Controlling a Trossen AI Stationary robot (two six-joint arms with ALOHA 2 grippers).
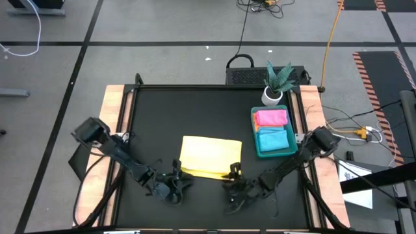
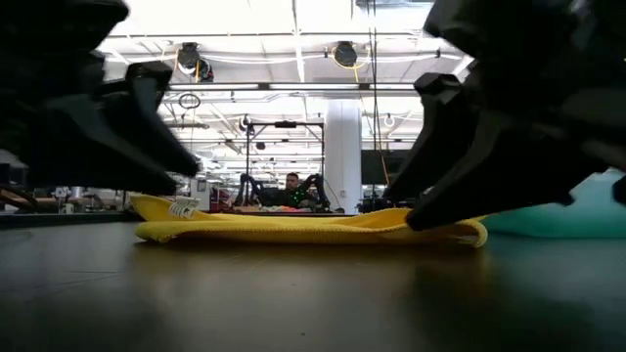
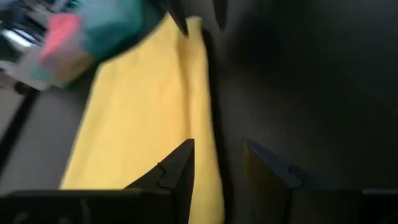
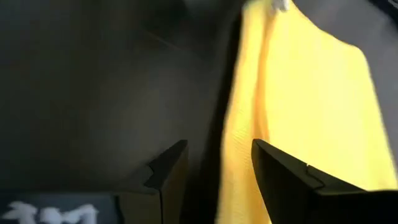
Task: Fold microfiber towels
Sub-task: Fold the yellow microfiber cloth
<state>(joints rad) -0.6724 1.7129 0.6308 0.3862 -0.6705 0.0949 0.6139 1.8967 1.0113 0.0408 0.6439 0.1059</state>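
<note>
A yellow microfiber towel (image 1: pixel 211 156) lies flat on the black table mat in two layers, its near edge (image 2: pixel 303 233) facing both grippers. A white tag (image 2: pixel 183 207) shows at its left end. My left gripper (image 1: pixel 177 174) stands open at the towel's near left corner, its fingers (image 3: pixel 180 165) over the towel's edge (image 3: pixel 208 143). My right gripper (image 1: pixel 234 174) stands open at the near right corner, the towel's edge (image 4: pixel 239 130) between its fingers. A pink towel (image 1: pixel 271 117) and a light blue towel (image 1: pixel 273 138) lie folded in the green tray (image 1: pixel 255 130).
The green tray stands at the table's right side, with a potted plant (image 1: pixel 276 88) in a white pot just behind it. Wooden rails (image 1: pixel 114 110) border the black mat. Bare mat lies left of and behind the yellow towel.
</note>
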